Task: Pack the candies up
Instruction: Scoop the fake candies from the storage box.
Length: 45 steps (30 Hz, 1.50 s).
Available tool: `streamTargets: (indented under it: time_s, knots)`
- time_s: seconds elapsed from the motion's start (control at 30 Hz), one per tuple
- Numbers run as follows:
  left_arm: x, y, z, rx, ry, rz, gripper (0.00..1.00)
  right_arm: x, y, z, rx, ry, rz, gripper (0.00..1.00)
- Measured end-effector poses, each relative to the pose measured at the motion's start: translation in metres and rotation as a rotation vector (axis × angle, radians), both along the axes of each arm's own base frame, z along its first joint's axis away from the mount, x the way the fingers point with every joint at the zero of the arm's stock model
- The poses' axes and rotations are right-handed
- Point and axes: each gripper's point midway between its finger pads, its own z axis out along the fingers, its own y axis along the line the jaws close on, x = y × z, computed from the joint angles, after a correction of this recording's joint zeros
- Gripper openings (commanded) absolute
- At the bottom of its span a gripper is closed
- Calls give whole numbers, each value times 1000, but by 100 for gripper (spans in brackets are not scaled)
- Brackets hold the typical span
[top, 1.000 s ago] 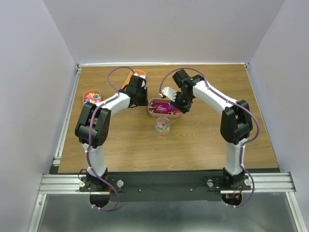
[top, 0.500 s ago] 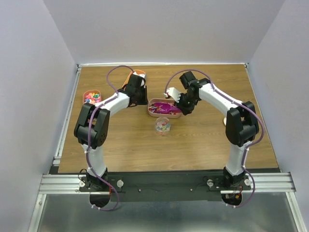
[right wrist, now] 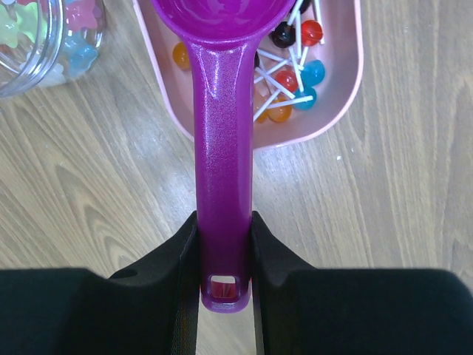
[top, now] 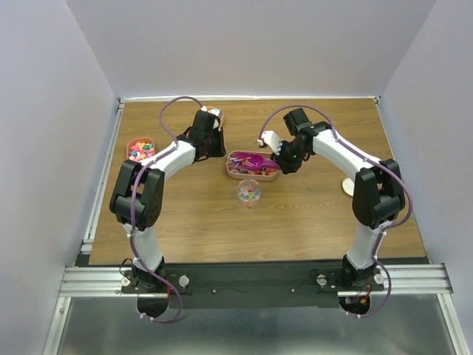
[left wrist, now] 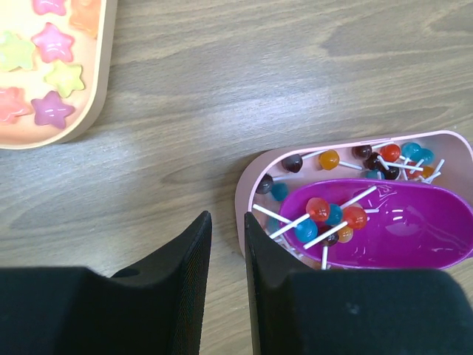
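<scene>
The candies are small lollipops (left wrist: 332,159) on white sticks, lying in a pink oblong tray (top: 238,173), which also shows in the left wrist view (left wrist: 247,188) and the right wrist view (right wrist: 336,103). My right gripper (right wrist: 224,251), (top: 283,157) is shut on the handle of the magenta scoop (right wrist: 224,148). The scoop's bowl (left wrist: 414,225) rests in the tray with a few lollipops (left wrist: 331,217) inside it. My left gripper (left wrist: 225,237), (top: 216,146) hangs just left of the tray, its jaws a narrow gap apart with nothing between them.
A clear jar (top: 249,193) holding star-shaped sweets stands in front of the tray, and also shows in the right wrist view (right wrist: 41,41). A peach tray of star sweets (top: 140,148) lies at the left, and one shows in the left wrist view (left wrist: 55,81). A white disc (top: 347,186) lies at the right.
My right arm has swung its elbow to the right, uncovering the white disc, and the gripper has drawn back a little with the scoop. My left gripper has risen slightly.
</scene>
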Motion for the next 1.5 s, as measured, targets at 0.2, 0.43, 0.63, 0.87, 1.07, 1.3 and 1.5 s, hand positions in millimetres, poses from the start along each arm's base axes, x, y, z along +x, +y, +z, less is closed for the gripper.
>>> streamTargets:
  time_s: [0.2, 0.43, 0.63, 0.87, 1.07, 1.3, 1.5]
  knots:
    - [1, 2, 5, -5, -12, 3, 32, -1, -2, 1, 16, -8, -5, 1]
    - [1, 3, 9, -8, -23, 7, 35, -9, -6, 7, 29, -15, -10, 1]
    - [-1, 11, 18, -5, -47, 25, 43, -14, -8, 22, 48, -45, -23, 1]
    - [1, 33, 59, 10, -163, 93, 60, -17, -8, 45, 86, -84, -63, 1]
    - [2, 49, 99, 28, -281, 151, 74, -26, -9, 68, 134, -114, -114, 1]
    - [4, 61, 107, 61, -316, 183, 80, -38, -10, 69, 165, -73, -208, 1]
    - [-5, 71, 116, 91, -343, 194, 82, -58, -10, 63, 160, -17, -295, 1]
